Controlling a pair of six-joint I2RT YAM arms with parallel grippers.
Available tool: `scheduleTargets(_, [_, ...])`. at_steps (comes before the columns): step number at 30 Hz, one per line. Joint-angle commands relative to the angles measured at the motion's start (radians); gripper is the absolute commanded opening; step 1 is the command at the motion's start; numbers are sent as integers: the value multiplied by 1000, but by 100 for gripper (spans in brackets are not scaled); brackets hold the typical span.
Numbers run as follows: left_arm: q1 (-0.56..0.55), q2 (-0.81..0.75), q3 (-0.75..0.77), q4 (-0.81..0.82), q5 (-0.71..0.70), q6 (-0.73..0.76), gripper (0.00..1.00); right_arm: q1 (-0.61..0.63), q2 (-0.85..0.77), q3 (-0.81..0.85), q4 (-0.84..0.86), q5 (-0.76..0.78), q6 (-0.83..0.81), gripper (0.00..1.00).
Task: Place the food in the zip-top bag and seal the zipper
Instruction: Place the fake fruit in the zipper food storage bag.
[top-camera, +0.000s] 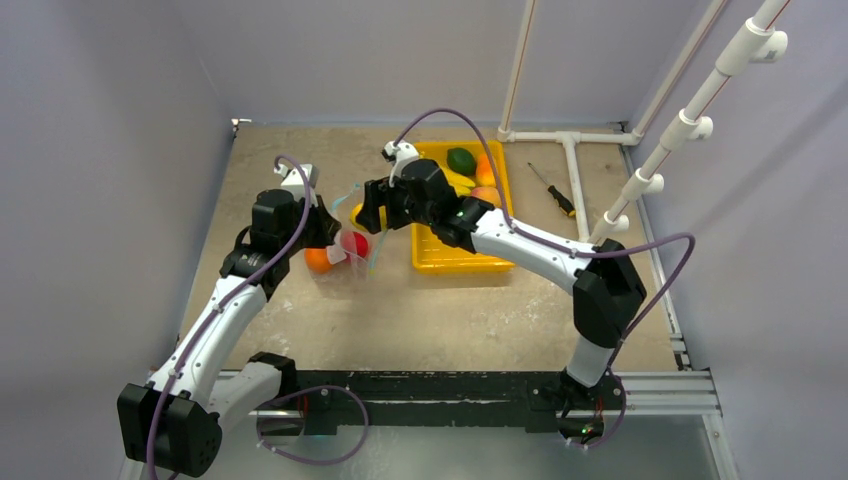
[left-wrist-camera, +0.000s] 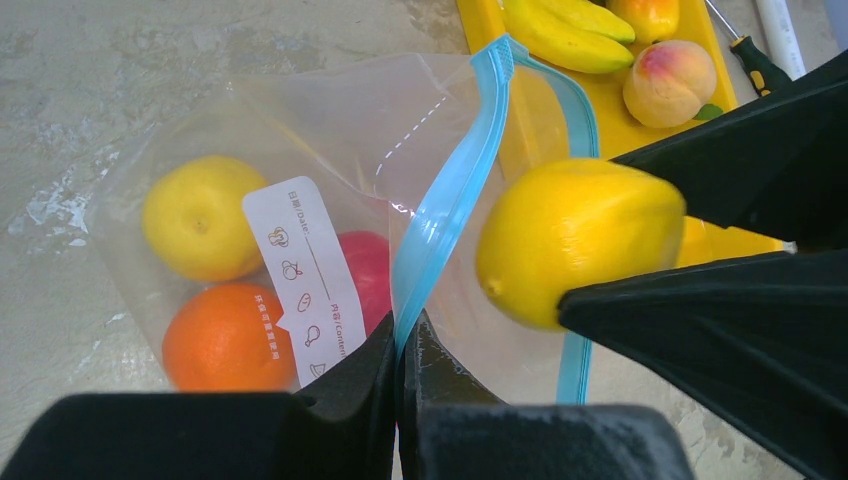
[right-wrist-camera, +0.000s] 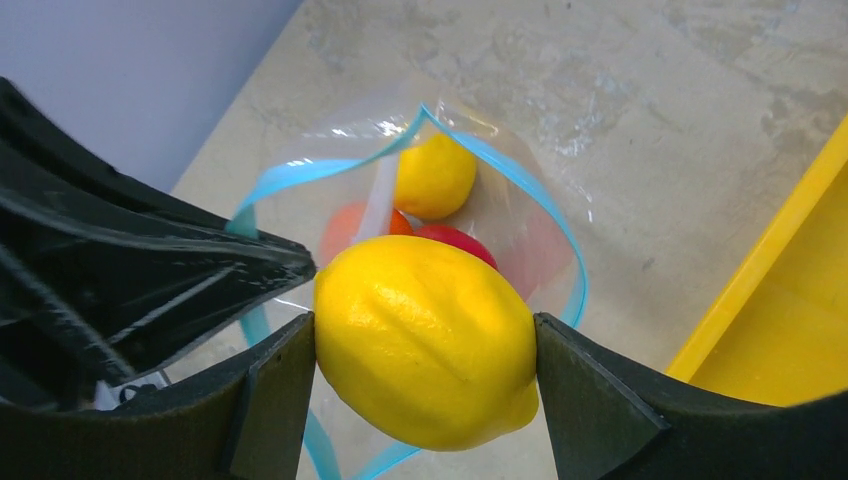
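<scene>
Right gripper (right-wrist-camera: 425, 348) clamps the plump yellow toy lemon (left-wrist-camera: 580, 240), poised right over the open mouth of the clear floppy zip-top bag (left-wrist-camera: 330, 130). Left gripper (left-wrist-camera: 400, 360) is pinched tight on its teal-blue zipper strip (left-wrist-camera: 450, 190). Only the left wrist and top external views show the yellow bananas (left-wrist-camera: 565, 25) and the peach (left-wrist-camera: 668, 82) on the yellow rectangular tray (left-wrist-camera: 480, 18).

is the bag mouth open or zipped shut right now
Open. The zipper spreads in a wide loop, the left gripper pinches one side of it, and the right gripper holds a lemon at the opening.
</scene>
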Motion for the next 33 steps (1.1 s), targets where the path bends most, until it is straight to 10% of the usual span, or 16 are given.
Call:
scheduleTargets(1, [-5,-19,3,22,10,14,0,9,29,66,15,11,18,34])
scheduleTargets(12, [-5,-15,3,22,25,14,0,11,111,147,-43,94,105,79])
scheduleTargets(33, [-5,-3,5,22,30,15,0,11,-37,90,-29,122,140,93])
